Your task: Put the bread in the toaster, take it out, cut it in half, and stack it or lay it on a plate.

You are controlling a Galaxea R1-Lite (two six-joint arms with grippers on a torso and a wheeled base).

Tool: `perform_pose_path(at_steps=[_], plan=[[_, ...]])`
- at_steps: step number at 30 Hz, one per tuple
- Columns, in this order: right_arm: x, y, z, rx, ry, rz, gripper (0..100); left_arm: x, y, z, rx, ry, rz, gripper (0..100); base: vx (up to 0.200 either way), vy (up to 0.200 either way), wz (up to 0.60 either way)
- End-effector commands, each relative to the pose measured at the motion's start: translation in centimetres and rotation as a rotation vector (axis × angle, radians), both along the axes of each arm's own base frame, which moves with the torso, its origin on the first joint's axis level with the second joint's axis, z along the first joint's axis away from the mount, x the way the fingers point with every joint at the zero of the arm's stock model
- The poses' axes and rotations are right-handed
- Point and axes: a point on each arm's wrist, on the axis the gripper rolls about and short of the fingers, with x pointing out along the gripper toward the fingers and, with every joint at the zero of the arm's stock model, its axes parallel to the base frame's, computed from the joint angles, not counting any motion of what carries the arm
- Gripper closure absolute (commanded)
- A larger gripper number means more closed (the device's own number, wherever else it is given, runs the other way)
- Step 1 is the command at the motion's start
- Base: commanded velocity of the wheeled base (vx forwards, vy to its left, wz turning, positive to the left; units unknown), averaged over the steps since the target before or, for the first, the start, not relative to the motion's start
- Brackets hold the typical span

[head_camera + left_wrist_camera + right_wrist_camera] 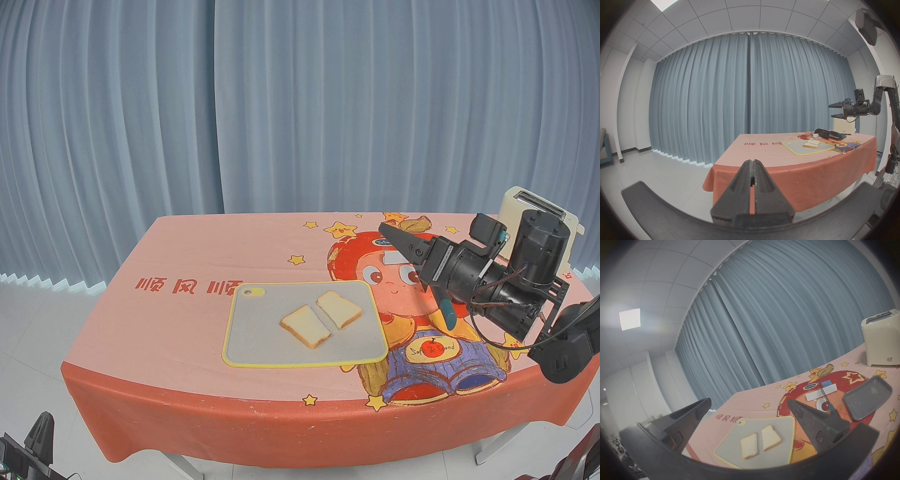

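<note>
Two bread halves (305, 325) on board (262, 340) (lettering (187, 287) beside).

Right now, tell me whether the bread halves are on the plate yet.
No: both bread halves lie side by side on the cutting board, and the dark plate holds nothing.

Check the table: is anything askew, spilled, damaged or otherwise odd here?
Nothing stands out. One bread half and the other half lie flat, slightly apart, on the cutting board; the knife lies on the tablecloth beside the empty dark tray; the toaster stands upright. No spill shows.
</note>
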Motion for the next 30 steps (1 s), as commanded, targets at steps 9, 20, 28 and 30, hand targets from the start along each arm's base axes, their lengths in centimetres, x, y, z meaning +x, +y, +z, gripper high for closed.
perform_pose_path(at_steps=[9, 20, 28, 30], plan=[[0.6, 1.7, 1.5, -0.080, -0.014, -0.018, 0, 0.1, 0.0, -0.5, 0.000, 0.019, 0.002, 100, 0.000, 0.000, 0.00], [1.2, 2.2, 3.2, -0.113, 0.006, -0.014, 0, 0.1, 0.0, -0.5, 0.000, 0.019, 0.000, 100, 0.000, 0.000, 0.00], [1.7, 2.8, 3.8, -0.150, 0.028, -0.005, 0, 0.1, 0.0, -0.5, 0.000, 0.019, 0.000, 100, 0.000, 0.000, 0.00], [2.0, 3.1, 4.0, -0.161, 0.033, -0.002, 0, 0.1, 0.0, -0.5, 0.000, 0.019, 0.000, 100, 0.000, 0.000, 0.00]])
